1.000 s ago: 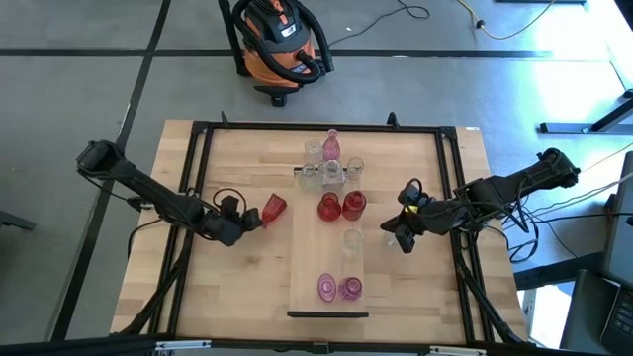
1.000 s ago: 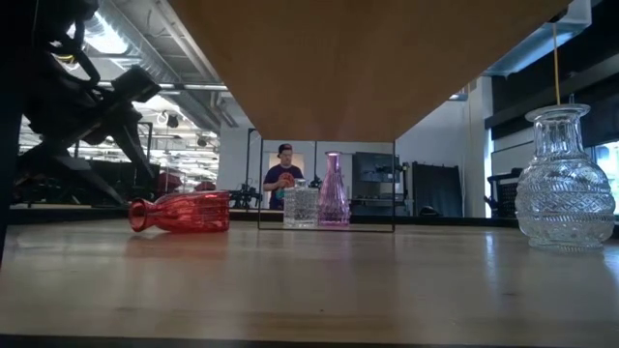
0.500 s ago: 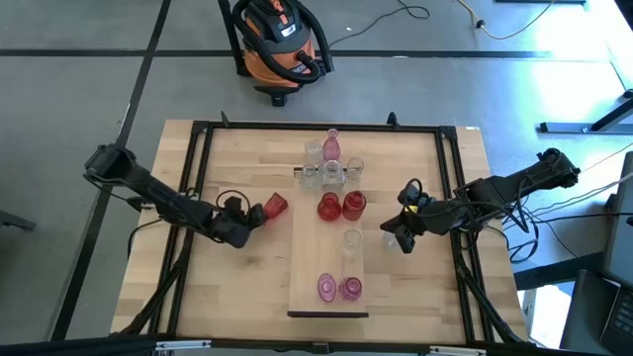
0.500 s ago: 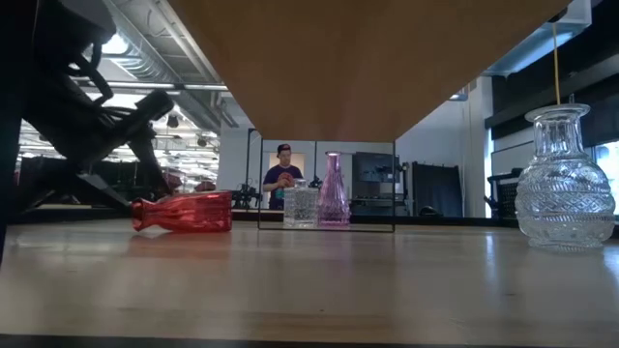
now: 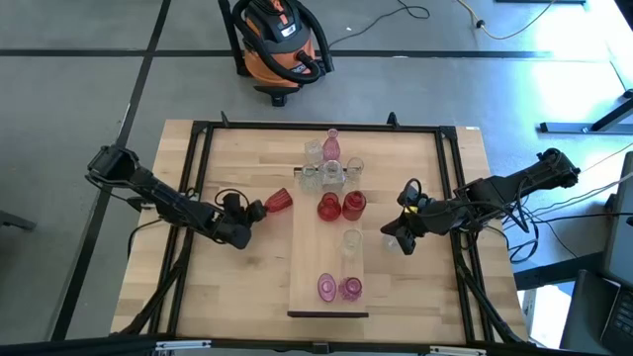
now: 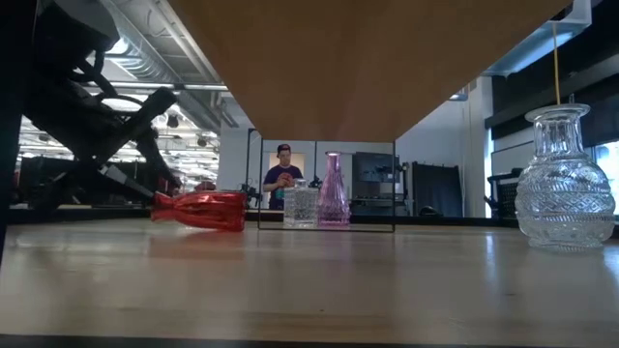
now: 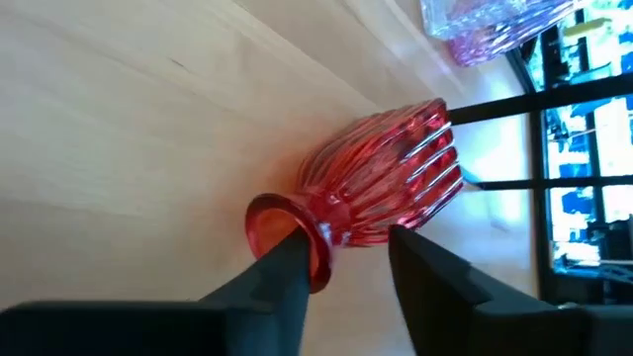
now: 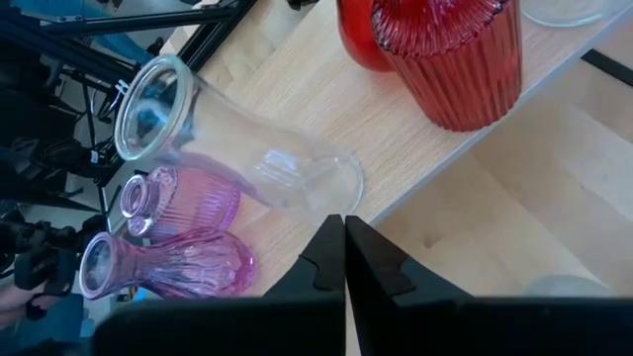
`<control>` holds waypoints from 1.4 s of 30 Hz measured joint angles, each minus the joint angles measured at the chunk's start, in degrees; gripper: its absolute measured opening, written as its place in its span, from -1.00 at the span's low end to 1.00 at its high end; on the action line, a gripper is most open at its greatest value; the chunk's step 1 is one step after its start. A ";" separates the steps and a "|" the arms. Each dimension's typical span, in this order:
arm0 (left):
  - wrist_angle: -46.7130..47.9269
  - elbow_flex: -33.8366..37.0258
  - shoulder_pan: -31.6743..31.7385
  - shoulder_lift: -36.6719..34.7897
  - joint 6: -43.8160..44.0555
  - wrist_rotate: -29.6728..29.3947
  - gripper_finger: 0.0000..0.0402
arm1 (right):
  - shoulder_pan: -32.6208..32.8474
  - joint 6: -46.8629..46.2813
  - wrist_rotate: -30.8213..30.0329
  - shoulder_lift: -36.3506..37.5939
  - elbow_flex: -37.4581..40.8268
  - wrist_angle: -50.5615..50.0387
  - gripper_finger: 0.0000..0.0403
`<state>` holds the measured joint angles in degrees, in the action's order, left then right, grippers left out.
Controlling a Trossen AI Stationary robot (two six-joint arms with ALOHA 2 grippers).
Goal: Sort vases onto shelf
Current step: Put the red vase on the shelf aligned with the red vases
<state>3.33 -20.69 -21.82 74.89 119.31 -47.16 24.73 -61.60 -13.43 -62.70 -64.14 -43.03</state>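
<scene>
- Change: your left end effector (image 5: 252, 212) has narrowed onto the neck of the fallen red vase (image 5: 279, 201) and slid it right, nearer the shelf (image 5: 309, 287). You likely have a pick-up under way.
- Grip: fingers (image 7: 287, 267) straddle the neck, one touching the rim; firm clamping not confirmed.
- Vase: on its side on the desk (image 5: 237, 287), left of the shelf; long axis runs left–right, mouth toward the left end effector, base toward the shelf.
- Right end effector (image 5: 400, 240): fingers together, empty, right of the shelf.

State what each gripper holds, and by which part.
Left gripper holds nothing yet but is closing on the red ribbed vase at its neck; right gripper holds nothing.
</scene>
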 joint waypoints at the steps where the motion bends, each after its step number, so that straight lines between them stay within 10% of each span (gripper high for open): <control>1: 0.39 0.00 0.00 0.00 -0.41 0.18 -0.43 | 0.00 -0.02 0.00 0.00 0.00 0.02 -1.00; 7: 1.12 0.00 -0.10 -0.07 -2.21 1.50 -0.91 | 0.00 -0.07 0.00 0.00 0.00 0.04 -1.00; 13: 4.96 -2.48 -0.57 -5.05 -14.01 9.03 -0.96 | 0.00 -0.07 0.00 0.00 0.00 0.04 -1.00; 23: 53.89 -31.85 4.43 -9.81 -46.72 26.28 -0.97 | 0.00 0.70 0.59 0.00 0.00 0.02 -1.00; 34: 80.25 -51.46 11.97 10.53 -77.39 35.75 -0.97 | 0.00 3.06 0.60 0.00 0.00 0.01 -1.00; 42: 83.41 -53.11 11.54 22.80 -84.68 27.10 -0.91 | 0.00 0.29 2.36 0.00 0.00 0.30 -1.00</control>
<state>86.74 -73.80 -10.28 97.69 34.63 -20.06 24.73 -61.32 -11.07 -62.70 -64.14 -42.73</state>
